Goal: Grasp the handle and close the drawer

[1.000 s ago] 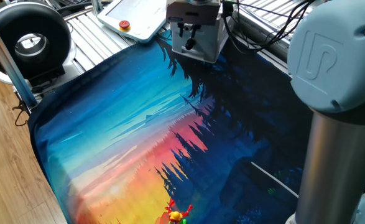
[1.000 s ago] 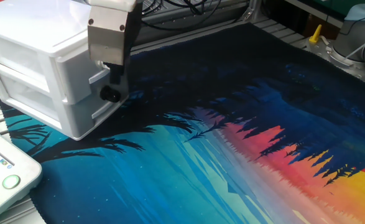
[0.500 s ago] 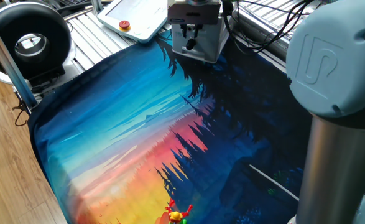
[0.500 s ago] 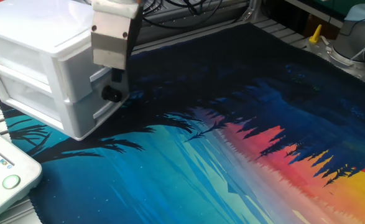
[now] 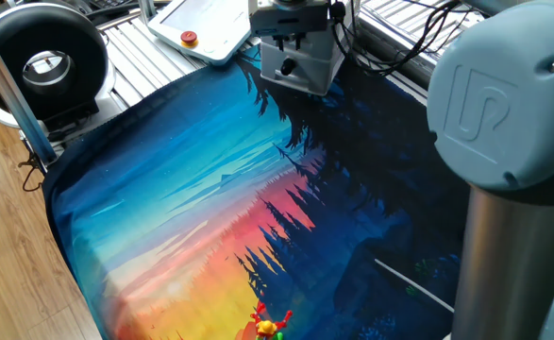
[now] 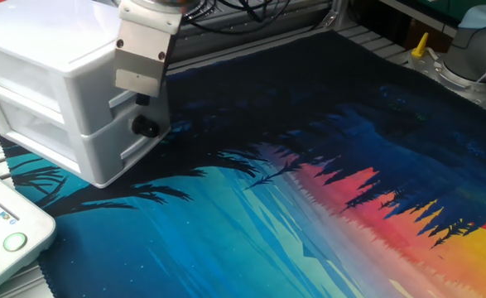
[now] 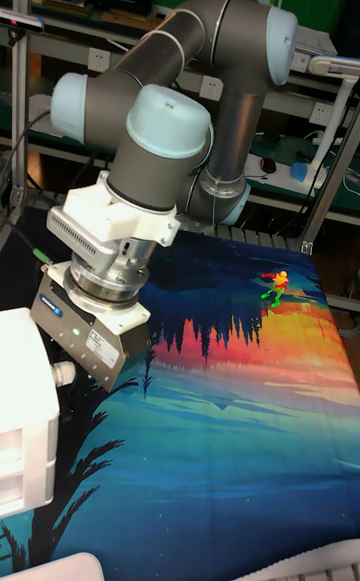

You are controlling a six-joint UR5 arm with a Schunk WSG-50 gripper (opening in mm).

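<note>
The drawer [image 6: 52, 99] is a white two-tier unit at the left edge of the printed mat; in the tall fixed view it [image 7: 22, 421] shows at the lower left. My gripper [image 6: 133, 103] presses against the front of the upper tier, where the handle [image 6: 123, 101] sticks out. The gripper's grey body [image 6: 143, 58] covers the fingers, but they do not hold the handle. The tall fixed view has the gripper [image 7: 62, 373] pointing down-left, right at the unit's front. In one fixed view the gripper body [image 5: 300, 57] hides the drawer.
A white panel [image 5: 206, 26] with a red button [image 5: 190, 39] lies beside the unit, also seen as the panel [image 6: 2, 219]. A black round device [image 5: 41, 59] stands at the far left. A small toy figure [image 5: 267, 327] lies on the mat's yellow end. The arm's column [image 5: 512, 217] fills the right.
The gripper has shifted a little toward the drawer unit, staying against the upper tier's front. Nothing else has moved.
</note>
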